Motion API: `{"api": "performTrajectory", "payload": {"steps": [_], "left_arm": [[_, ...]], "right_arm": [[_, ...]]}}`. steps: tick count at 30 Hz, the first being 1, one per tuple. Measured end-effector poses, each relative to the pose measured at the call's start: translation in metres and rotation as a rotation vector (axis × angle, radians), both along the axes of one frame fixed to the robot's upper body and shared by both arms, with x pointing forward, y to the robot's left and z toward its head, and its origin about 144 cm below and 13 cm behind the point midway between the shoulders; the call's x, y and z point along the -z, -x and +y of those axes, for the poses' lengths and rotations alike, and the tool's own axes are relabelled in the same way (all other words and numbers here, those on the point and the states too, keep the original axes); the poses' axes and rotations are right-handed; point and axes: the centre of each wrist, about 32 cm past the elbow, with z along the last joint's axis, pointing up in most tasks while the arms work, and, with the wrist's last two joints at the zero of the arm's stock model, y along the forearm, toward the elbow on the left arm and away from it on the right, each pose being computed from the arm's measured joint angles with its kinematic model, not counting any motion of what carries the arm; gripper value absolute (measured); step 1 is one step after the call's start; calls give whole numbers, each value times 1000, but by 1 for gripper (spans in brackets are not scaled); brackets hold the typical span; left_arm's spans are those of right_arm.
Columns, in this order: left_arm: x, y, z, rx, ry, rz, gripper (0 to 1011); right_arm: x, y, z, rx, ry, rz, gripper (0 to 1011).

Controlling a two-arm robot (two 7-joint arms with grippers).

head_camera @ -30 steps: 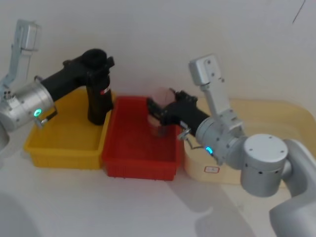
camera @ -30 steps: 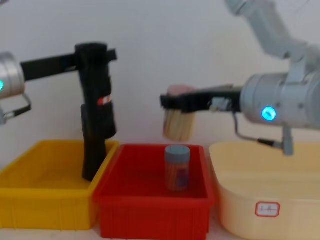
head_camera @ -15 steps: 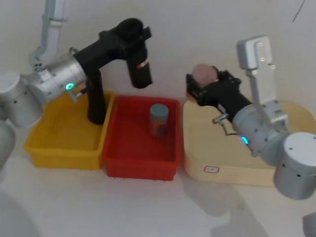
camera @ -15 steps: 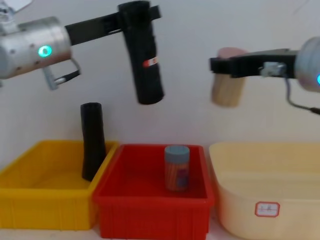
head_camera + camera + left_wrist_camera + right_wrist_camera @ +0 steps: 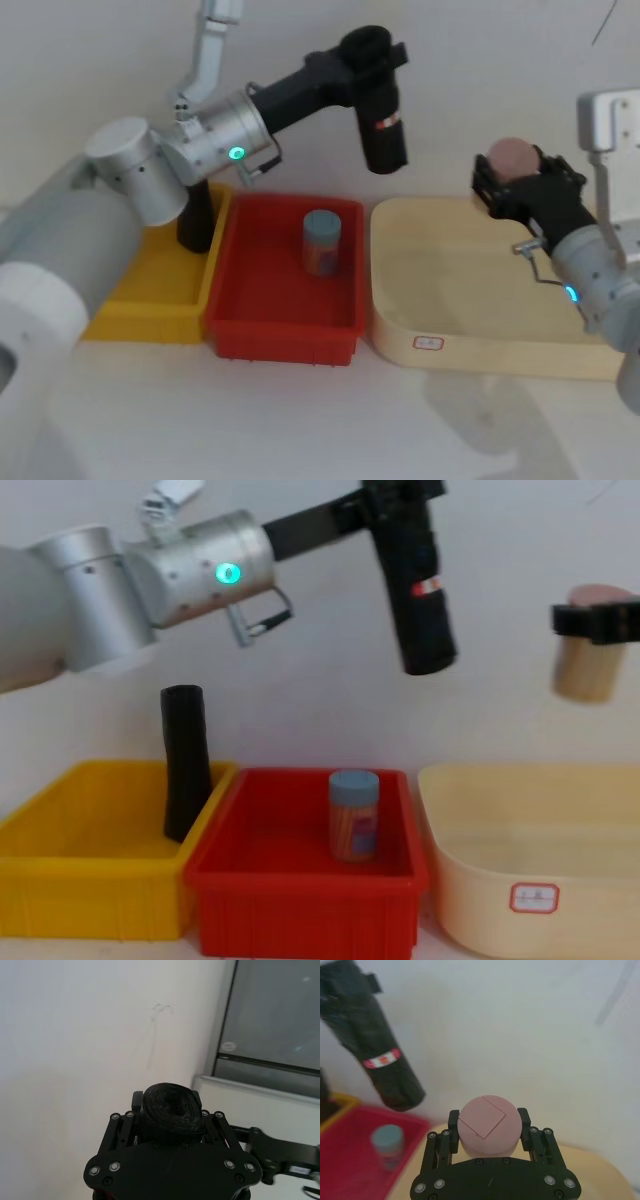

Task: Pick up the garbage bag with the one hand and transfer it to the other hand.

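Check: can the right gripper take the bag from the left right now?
Probably not. The right gripper is shut on a pink-lidded jar above the tub, so its jaws are taken. The bag is held in the left gripper's jaws.

Left arm (image 5: 215, 135): silver-grey cylinders, green ring light. Right arm (image 5: 597, 272): likewise, blue light. Left gripper (image 5: 168, 1106), right gripper (image 5: 488, 1121): black, studded with silver screws.

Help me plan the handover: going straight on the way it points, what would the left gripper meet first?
Probably the white wall. The left gripper, shut on the garbage bag, points past the right gripper, which sits off to the side holding a pink-lidded container; depth is unclear.
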Motion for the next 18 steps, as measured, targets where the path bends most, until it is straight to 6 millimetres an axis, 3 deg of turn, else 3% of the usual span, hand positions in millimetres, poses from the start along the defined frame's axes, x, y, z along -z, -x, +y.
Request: {"api": "performTrajectory", "payload": {"steps": [11, 18], "left_arm": [[1, -12, -32, 94, 8, 23, 507], [0, -14, -42, 123, 3, 28, 507]], "right_arm": [[20, -4, -34, 161, -3, 65, 664], [33, -9, -54, 242, -6, 111, 843]]}}
